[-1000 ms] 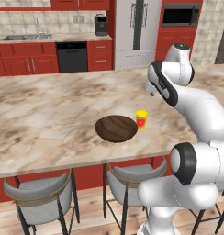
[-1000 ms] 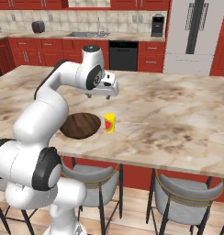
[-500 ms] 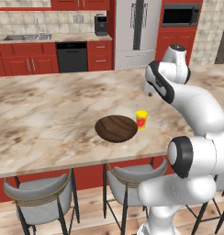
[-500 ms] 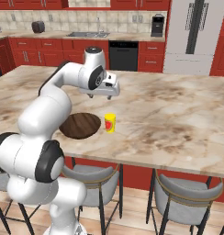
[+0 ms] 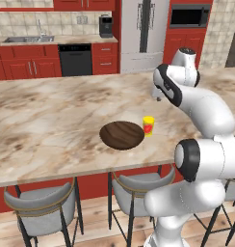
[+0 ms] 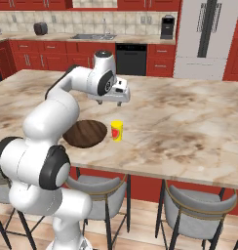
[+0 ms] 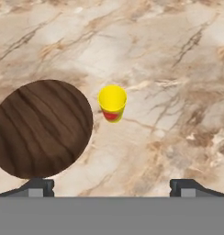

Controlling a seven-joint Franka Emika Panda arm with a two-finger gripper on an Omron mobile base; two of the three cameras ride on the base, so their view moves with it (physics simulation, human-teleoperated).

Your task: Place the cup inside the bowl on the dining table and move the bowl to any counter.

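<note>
Claw (image 7: pixel 112 186) hovers spread wide and empty above the veined marble worktop (image 5: pixel 52 116); red cabinets (image 5: pixel 23 65) line the back wall. Yellow cup (image 7: pixel 112 102) stands at the wooden bowl's (image 7: pixel 40 128) three o'clock.

Cup (image 7: pixel 112 102) stands apart from bowl (image 7: pixel 40 129); bare dining table (image 7: pixel 178 92) all around.

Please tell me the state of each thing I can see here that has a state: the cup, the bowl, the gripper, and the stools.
Cup: upright on the dining table, beside the bowl, not inside it.
Bowl: resting on the table, nothing in it.
Gripper: open, above the table, holding nothing.
Stools: tucked under the table edge, unoccupied.
</note>
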